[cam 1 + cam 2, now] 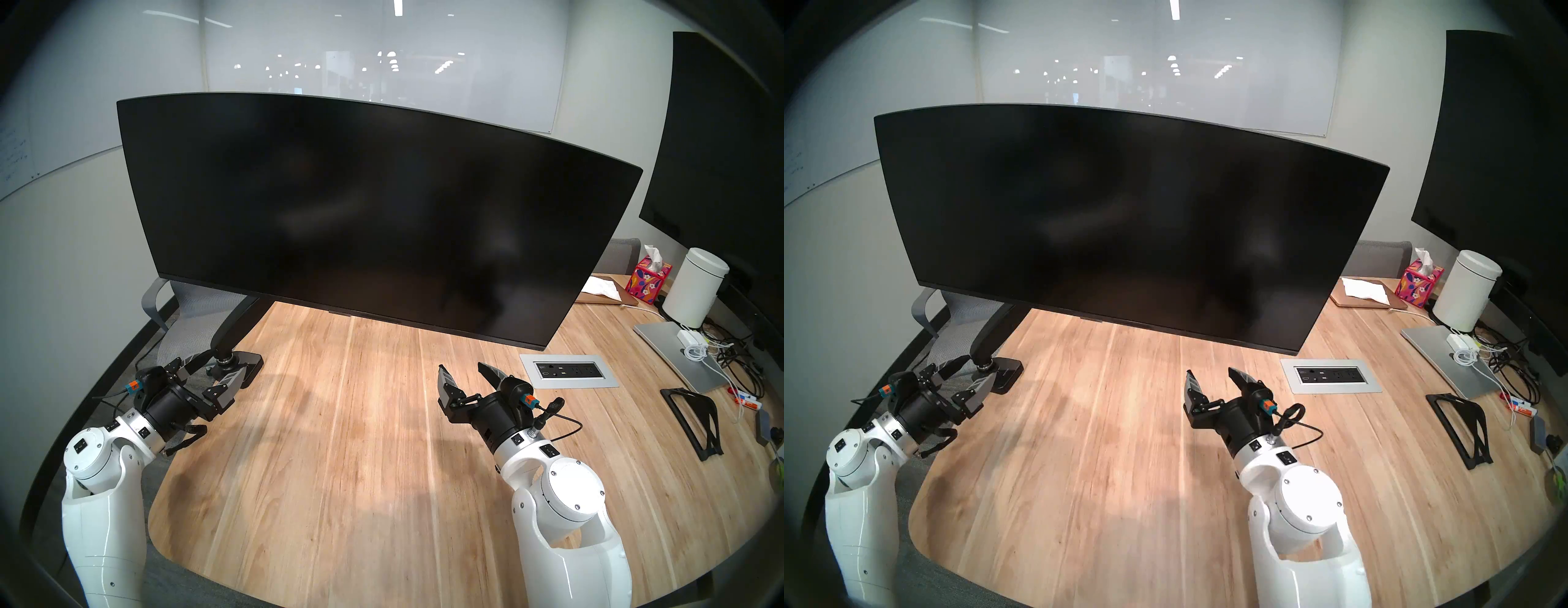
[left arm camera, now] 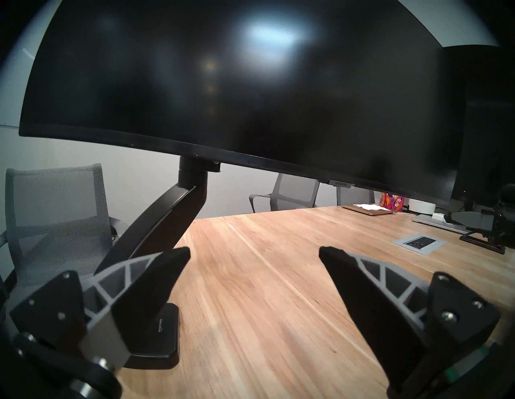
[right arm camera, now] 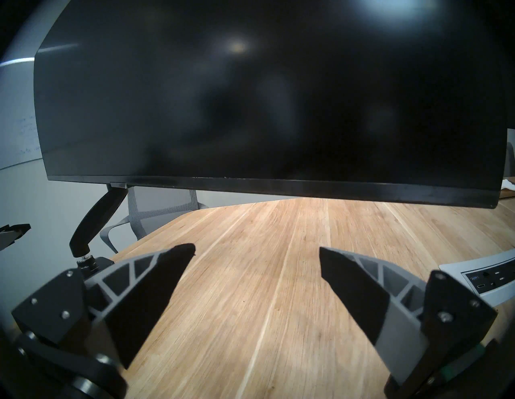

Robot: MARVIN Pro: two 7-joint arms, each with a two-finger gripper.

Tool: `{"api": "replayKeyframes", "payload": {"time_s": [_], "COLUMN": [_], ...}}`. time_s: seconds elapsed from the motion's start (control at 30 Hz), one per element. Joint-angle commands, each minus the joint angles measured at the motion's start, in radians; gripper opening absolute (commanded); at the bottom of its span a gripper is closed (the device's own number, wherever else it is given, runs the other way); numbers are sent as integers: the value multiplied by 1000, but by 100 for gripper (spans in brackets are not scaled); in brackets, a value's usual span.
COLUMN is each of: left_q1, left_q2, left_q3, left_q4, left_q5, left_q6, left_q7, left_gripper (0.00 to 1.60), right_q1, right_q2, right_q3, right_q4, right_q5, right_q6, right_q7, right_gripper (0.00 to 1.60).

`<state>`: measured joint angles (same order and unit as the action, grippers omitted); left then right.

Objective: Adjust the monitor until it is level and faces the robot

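The monitor (image 1: pixel 373 212), filling frame centre above the tabletop (image 1: pixel 360 446) and sagging toward lower right, is likely heavy, stiff and fragile-faced: push its bezel edges, since both left fingers (image 1: pixel 231 382) and right fingers (image 1: pixel 445 375) stand spread and empty.

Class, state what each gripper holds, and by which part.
Nothing: the left gripper and right gripper are both open, short of the monitor.
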<state>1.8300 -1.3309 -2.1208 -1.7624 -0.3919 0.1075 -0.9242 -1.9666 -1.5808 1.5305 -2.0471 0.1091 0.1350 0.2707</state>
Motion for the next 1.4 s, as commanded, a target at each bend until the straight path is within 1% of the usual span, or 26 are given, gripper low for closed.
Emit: {"api": "replayKeyframes", "payload": {"time_s": [0.0, 0.17, 0.27, 0.4, 0.5, 0.53, 0.83, 1.37], "left_q1": [-3, -4, -4, -4, -5, -5, -5, -6], "left_q2": [0, -1, -1, -2, -2, -2, -2, -2], "left_q3": [-2, -2, -2, -3, -3, -3, -3, -3], "left_q4": [-14, -14, -14, -13, -13, -13, -13, -12], "left_q5": [2, 3, 3, 4, 4, 4, 4, 4], "left_q6": [-4, -4, -4, -4, -4, -4, -4, -4], "left_q7": [3, 2, 1, 1, 0, 0, 0, -1], "left_gripper": [160, 160, 160, 160, 160, 160, 160, 160], "right_q1": [10, 17, 21, 32, 38, 42, 118, 258], "right_q2": [-7, -1, -3, -2, -1, 0, 1, -8], "right_q3": [-8, -25, -25, -31, -35, -38, -54, -45], "right_q4": [-17, -11, -10, -3, 3, 8, 104, 244], "right_q5": [-6, -14, -8, -20, -17, -1, 4, -6], "right_q6": [24, 43, 55, 61, 49, 43, -2, -46], "right_q7": [-19, -40, -35, -37, -40, -51, -93, -112], "right_gripper": [160, 160, 160, 160, 160, 160, 160, 160]}}
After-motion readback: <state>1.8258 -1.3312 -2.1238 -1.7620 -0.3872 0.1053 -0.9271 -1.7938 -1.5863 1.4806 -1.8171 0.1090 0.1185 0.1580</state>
